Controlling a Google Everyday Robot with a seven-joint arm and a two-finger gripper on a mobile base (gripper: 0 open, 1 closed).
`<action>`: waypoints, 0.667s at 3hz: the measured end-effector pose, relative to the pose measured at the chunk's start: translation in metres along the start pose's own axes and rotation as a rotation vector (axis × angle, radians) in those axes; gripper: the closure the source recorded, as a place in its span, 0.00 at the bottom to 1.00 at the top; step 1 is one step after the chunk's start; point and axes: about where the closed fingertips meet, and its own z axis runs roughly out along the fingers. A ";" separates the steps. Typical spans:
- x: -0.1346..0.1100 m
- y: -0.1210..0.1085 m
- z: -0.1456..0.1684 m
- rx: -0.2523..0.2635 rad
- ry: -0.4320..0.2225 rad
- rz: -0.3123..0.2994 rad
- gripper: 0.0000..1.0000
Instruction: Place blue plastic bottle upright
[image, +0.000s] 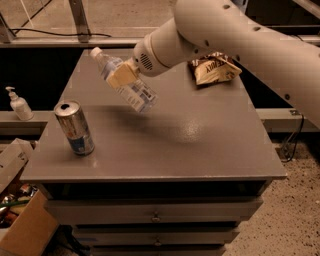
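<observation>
The blue plastic bottle is clear, with a white cap at its upper left and a white-and-pale-blue label. It hangs tilted in the air above the grey table, cap end higher and pointing left. My gripper is shut on the bottle near its upper half; a tan finger pad presses on it. The big white arm reaches in from the upper right.
A silver-and-blue drink can stands upright near the table's left front. A crumpled snack bag lies at the back right. A white pump dispenser bottle stands on a ledge left of the table. Cardboard boxes sit on the floor at lower left.
</observation>
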 end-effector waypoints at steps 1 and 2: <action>-0.013 -0.012 -0.005 -0.052 -0.178 0.015 1.00; -0.022 -0.024 -0.015 -0.101 -0.347 0.021 1.00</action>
